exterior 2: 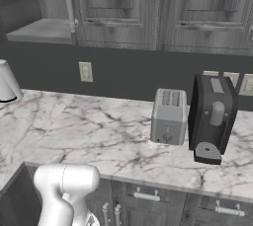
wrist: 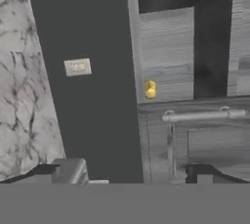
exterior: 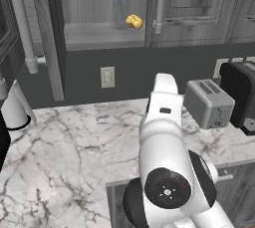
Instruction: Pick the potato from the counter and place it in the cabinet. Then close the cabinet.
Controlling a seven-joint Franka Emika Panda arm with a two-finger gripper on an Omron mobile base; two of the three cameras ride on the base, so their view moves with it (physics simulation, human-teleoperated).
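Resting on the cabinet (exterior: 104, 35) shelf, the potato (exterior: 134, 21) lies free; tool released, its tips barely visible.

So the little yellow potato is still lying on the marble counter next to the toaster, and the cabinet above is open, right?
Not quite. The potato is not on the counter; it already sits on the shelf inside the open cabinet, as the left base view shows. The toaster does stand on the counter, and the cabinet is indeed open.
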